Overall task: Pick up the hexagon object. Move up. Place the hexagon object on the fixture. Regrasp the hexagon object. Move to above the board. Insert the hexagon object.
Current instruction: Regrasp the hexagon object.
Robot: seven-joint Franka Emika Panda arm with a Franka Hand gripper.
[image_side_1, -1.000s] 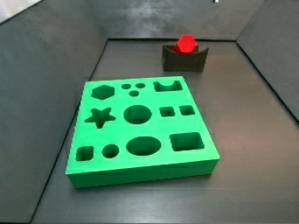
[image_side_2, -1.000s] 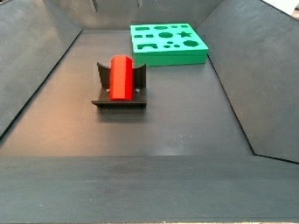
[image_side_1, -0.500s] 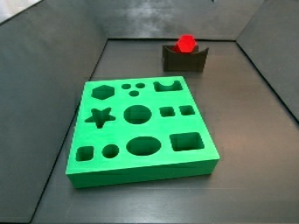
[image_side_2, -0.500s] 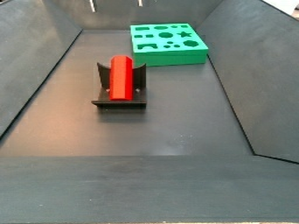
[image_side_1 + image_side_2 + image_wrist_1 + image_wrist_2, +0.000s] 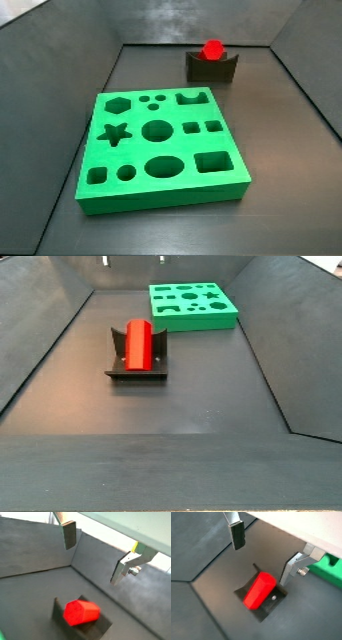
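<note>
The red hexagon object (image 5: 211, 49) lies in the notch of the dark fixture (image 5: 211, 69) at the back of the bin, well apart from the green board (image 5: 167, 200). A side view shows it lying lengthwise (image 5: 138, 344) on the fixture (image 5: 138, 374), with the board (image 5: 194, 322) behind. My gripper (image 5: 92, 563) hangs open above the hexagon object (image 5: 81, 612) and touches nothing. In a wrist view the gripper (image 5: 261, 565) has only bare floor between its fingers, with the hexagon object (image 5: 259, 590) and fixture (image 5: 264, 612) below. One side view shows only the gripper's fingertips, at its top edge.
Dark sloping bin walls (image 5: 74, 110) enclose the floor on all sides. A corner of the board (image 5: 331, 567) shows at the edge of a wrist view, beside one finger (image 5: 291, 569).
</note>
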